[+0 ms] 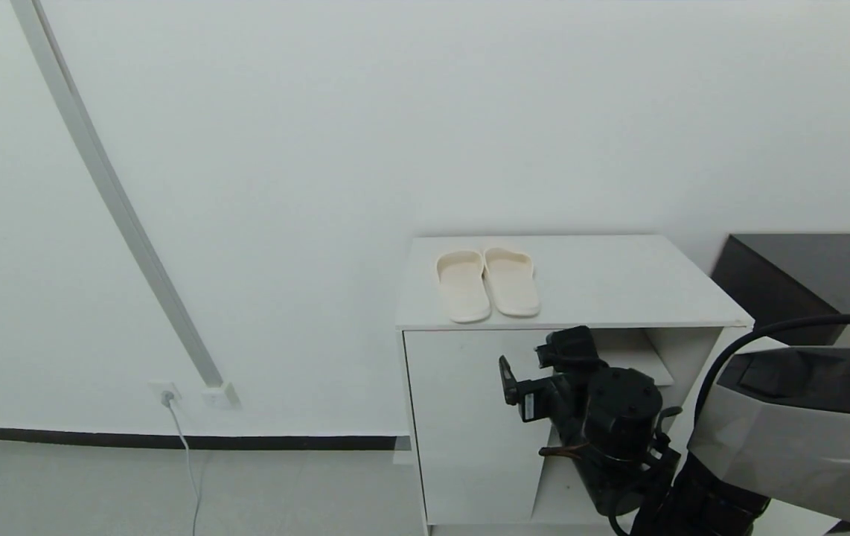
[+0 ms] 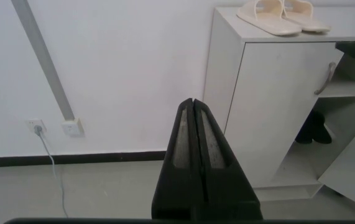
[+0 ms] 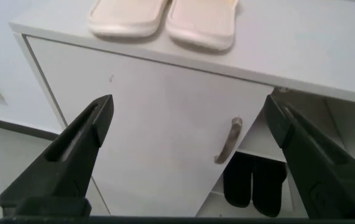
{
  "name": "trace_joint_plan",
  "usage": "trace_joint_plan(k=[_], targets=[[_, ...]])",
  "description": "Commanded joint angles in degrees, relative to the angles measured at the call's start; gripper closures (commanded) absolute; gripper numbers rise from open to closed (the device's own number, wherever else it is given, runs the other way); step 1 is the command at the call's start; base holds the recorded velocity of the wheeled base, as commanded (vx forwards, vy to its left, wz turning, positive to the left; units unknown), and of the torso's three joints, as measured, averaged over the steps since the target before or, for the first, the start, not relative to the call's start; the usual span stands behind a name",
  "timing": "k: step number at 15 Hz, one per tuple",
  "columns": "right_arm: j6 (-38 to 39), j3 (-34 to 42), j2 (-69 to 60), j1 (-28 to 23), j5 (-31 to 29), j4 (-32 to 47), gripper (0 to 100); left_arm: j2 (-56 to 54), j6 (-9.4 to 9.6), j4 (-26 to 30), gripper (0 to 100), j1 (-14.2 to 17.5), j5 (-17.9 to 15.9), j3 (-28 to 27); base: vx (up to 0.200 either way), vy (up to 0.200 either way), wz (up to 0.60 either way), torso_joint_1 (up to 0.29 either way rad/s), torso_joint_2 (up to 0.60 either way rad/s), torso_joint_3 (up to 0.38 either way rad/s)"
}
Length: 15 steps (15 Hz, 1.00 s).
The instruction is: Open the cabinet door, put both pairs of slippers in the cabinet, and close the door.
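Note:
A pair of cream slippers (image 1: 487,284) lies side by side on top of the white cabinet (image 1: 618,283), near its left end. The cabinet's left door (image 3: 133,124) with its metal handle (image 3: 228,140) is closed, while the right half stands open and shows shelves. A pair of black slippers (image 3: 252,182) rests on a lower shelf inside (image 2: 314,127). My right gripper (image 3: 188,102) hangs open in front of the closed door, just below the cabinet top (image 1: 537,365), holding nothing. My left gripper (image 2: 193,102) is shut and empty, well to the left of the cabinet (image 2: 224,74).
A dark piece of furniture (image 1: 804,275) stands right of the cabinet. On the wall to the left are a socket with a plugged cable (image 1: 165,394) and a slanted grey strip (image 1: 112,193). Bare floor (image 1: 172,484) lies left of the cabinet.

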Motion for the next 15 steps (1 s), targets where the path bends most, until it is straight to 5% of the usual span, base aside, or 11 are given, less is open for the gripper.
trace_joint_plan(k=[1,5,12,15], targets=[[-0.02,-0.05,0.06,-0.07,0.00,-0.02,0,0.07,-0.04,-0.01,100,-0.02,-0.03,0.07,0.000,0.000,0.00,0.193,-0.41,-0.232],[-0.02,-0.40,0.15,-0.77,0.17,-0.63,0,0.07,-0.04,0.07,100,-0.02,-0.03,-0.01,0.000,0.000,0.00,0.174,-0.38,-0.207],[-0.20,-4.71,0.23,-0.94,1.49,-0.28,0,0.07,0.05,0.07,100,-0.02,-0.12,-0.01,0.000,0.000,0.00,0.007,-0.01,-0.007],[0.42,-10.86,-4.43,-1.82,1.58,12.73,0,0.07,0.05,0.07,100,-0.02,-0.03,-0.01,0.000,0.000,0.00,0.000,0.00,0.000]])
